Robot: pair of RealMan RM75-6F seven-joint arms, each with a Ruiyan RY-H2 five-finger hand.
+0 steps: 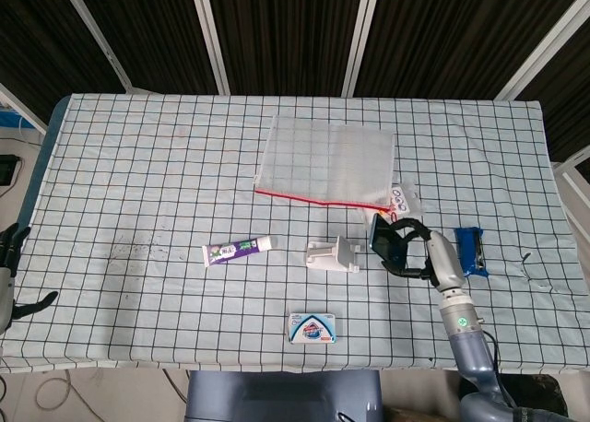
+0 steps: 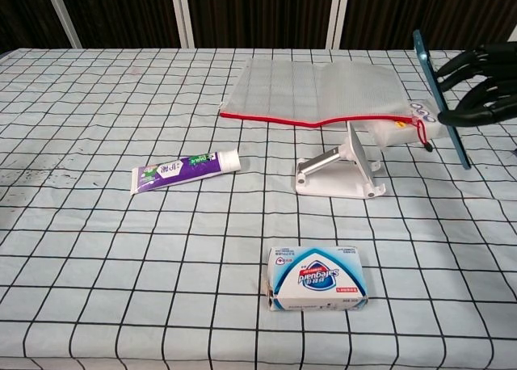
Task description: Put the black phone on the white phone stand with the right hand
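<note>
Right hand [image 1: 426, 252] wrapped around the black phone [image 1: 381, 236], fingers [image 2: 467, 64] curled tight on its edge. Phone up off the checked tablecloth [image 1: 138, 182], tipped nearly on its side, just to the right of the white phone stand [image 1: 334, 255] and not touching it. Nothing on the stand yet. Left of the stand, a purple toothpaste tube [image 1: 239, 250]. In front of the stand, a blue and white soap box [image 1: 312, 328]. Behind the stand, a clear zip bag [image 1: 327, 160] with a red edge. Well to the right of the stand, past the hand, a blue wrapped bar [image 1: 473, 250]. Far left of the stand, at the table edge, the left hand [image 1: 9, 284], holding nothing, with its fingers apart.
</note>
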